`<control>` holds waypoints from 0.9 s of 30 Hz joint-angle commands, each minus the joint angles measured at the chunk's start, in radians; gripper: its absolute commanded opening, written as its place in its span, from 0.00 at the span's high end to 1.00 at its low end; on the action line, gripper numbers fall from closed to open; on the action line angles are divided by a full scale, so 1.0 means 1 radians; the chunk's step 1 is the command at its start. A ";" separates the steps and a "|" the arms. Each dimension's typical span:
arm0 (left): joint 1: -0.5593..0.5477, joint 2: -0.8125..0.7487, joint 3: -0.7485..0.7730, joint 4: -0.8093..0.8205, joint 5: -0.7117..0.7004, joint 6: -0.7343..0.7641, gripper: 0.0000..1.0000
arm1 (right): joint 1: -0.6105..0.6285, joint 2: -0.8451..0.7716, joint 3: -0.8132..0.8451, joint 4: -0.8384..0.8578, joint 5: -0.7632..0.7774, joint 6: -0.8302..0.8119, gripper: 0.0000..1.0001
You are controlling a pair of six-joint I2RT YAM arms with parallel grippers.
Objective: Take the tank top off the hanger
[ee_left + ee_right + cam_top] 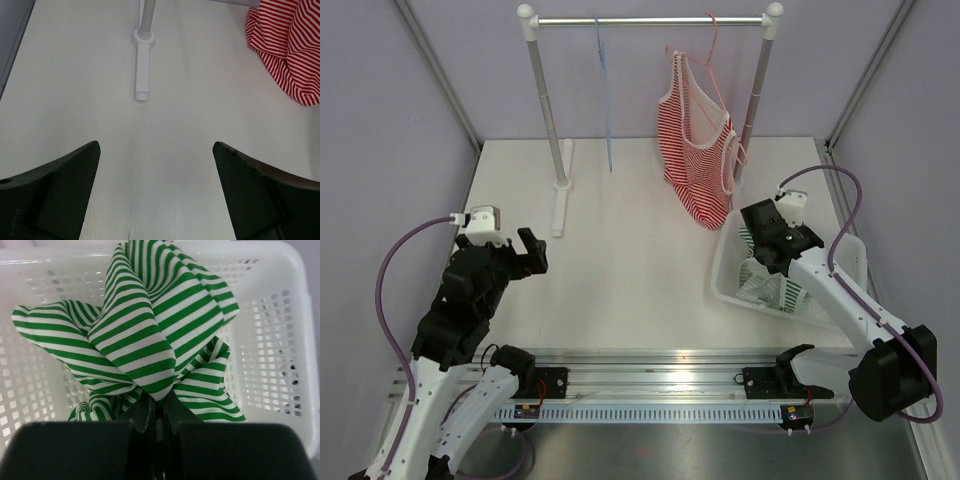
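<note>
A red-and-white striped tank top [695, 140] hangs on a pink hanger [712, 50] at the right of the rail; its hem shows in the left wrist view [290, 45]. A green-and-white striped tank top [135, 335] lies bunched in the white basket [270, 340], also seen from the top [767, 287]. My right gripper [160, 410] is shut on a fold of the green tank top, down in the basket [761, 262]. My left gripper [532, 250] is open and empty above the table [156, 150], left of the rack.
A white clothes rack [650, 20] stands at the back, its left foot [142, 65] ahead of my left gripper. An empty blue hanger [603, 90] hangs left of centre. The basket's rim [723, 262] sits at the right, under the red top.
</note>
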 commanded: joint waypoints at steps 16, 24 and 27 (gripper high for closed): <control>0.000 0.190 0.204 0.058 0.269 -0.219 0.01 | -0.031 -0.215 0.148 0.157 -0.338 -0.160 0.00; -0.006 0.216 0.204 -0.015 0.288 -0.077 0.01 | -0.031 -0.025 0.449 0.275 -0.639 -0.292 0.01; -0.006 0.207 0.160 -0.026 0.233 -0.037 0.01 | -0.031 0.110 0.609 0.275 -0.639 -0.353 0.00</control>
